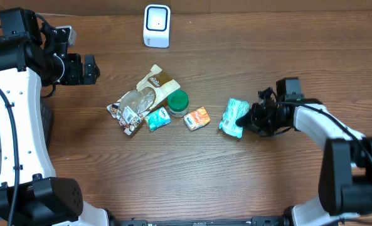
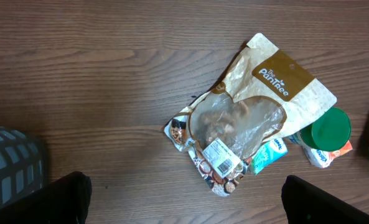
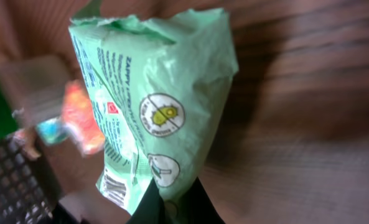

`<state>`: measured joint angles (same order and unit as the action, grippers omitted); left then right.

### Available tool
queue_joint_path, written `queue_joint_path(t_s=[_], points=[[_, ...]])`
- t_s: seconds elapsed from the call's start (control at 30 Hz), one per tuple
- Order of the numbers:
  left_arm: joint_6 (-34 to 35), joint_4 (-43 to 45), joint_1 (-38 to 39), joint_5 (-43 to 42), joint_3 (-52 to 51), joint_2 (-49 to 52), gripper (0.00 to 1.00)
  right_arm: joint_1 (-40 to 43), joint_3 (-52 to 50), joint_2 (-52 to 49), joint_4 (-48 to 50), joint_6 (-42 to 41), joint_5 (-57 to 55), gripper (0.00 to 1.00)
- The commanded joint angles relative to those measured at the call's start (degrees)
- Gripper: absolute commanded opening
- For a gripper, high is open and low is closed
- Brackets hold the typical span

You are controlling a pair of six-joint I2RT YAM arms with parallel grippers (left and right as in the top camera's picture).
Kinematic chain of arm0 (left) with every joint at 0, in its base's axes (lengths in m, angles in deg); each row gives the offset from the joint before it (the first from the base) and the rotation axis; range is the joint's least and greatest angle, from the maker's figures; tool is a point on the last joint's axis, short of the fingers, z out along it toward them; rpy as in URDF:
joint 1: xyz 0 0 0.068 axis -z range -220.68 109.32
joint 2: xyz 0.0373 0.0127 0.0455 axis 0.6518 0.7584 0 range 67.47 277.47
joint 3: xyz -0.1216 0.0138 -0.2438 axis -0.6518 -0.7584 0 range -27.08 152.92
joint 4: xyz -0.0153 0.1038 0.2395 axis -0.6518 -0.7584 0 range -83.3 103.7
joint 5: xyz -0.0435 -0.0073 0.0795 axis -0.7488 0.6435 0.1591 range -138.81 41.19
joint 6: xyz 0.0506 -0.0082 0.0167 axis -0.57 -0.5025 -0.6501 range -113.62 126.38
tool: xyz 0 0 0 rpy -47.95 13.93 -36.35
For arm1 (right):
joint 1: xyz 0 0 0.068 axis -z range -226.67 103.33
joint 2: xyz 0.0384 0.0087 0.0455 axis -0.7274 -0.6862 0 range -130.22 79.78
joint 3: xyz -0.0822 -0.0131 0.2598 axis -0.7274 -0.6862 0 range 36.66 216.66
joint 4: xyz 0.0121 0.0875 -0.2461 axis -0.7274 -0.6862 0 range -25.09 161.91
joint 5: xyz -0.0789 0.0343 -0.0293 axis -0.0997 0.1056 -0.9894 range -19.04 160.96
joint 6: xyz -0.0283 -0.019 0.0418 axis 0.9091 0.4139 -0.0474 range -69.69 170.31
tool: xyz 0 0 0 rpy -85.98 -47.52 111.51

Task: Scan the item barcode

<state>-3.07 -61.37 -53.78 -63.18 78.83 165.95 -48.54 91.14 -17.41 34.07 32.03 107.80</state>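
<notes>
My right gripper (image 1: 251, 118) is shut on the lower edge of a pale green packet (image 1: 234, 117) at the table's right centre. In the right wrist view the packet (image 3: 159, 93) fills the middle of the frame, pinched between my dark fingers (image 3: 150, 208). Its barcode (image 3: 112, 186) shows at the lower left corner. A white scanner (image 1: 157, 25) stands at the back centre of the table. My left gripper (image 1: 91, 68) hovers open at the far left, with nothing between its fingers (image 2: 66, 199).
A brown and clear snack pouch (image 1: 149, 91) lies mid-table with a green-lidded jar (image 1: 177, 102), a small teal packet (image 1: 157, 118) and an orange packet (image 1: 197, 118) beside it. The pouch (image 2: 259, 106) also shows in the left wrist view.
</notes>
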Motion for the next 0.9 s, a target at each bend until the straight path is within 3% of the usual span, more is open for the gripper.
queue_joint_path(t_s=[0.0, 0.17, 0.3, 0.57, 0.7, 0.87], points=[[-1.3, 0.1, 0.4, -0.5, 1.1, -0.7, 1.0, -2.7, 8.4, 9.5, -5.5, 5.6, 2.8, 0.04], [-1.3, 0.1, 0.4, -0.5, 1.1, -0.7, 1.0, -9.4, 17.1, 14.0, -14.8, 10.8, -1.8, 0.04], [-1.3, 0.1, 0.4, -0.5, 1.1, -0.7, 1.0, -15.4, 25.1, 14.2, -21.6, 10.4, -4.7, 0.04], [-1.3, 0.1, 0.4, -0.5, 1.1, -0.7, 1.0, -18.0, 42.6, 14.2, -35.3, 9.4, -4.7, 0.04], [-1.3, 0.1, 0.4, -0.5, 1.1, -0.7, 1.0, -18.0, 44.5, 14.1, -36.7, 8.9, -5.9, 0.04], [-1.3, 0.1, 0.4, -0.5, 1.1, -0.7, 1.0, -18.1, 45.7, 10.4, -35.7, 1.7, -17.4, 0.04]])
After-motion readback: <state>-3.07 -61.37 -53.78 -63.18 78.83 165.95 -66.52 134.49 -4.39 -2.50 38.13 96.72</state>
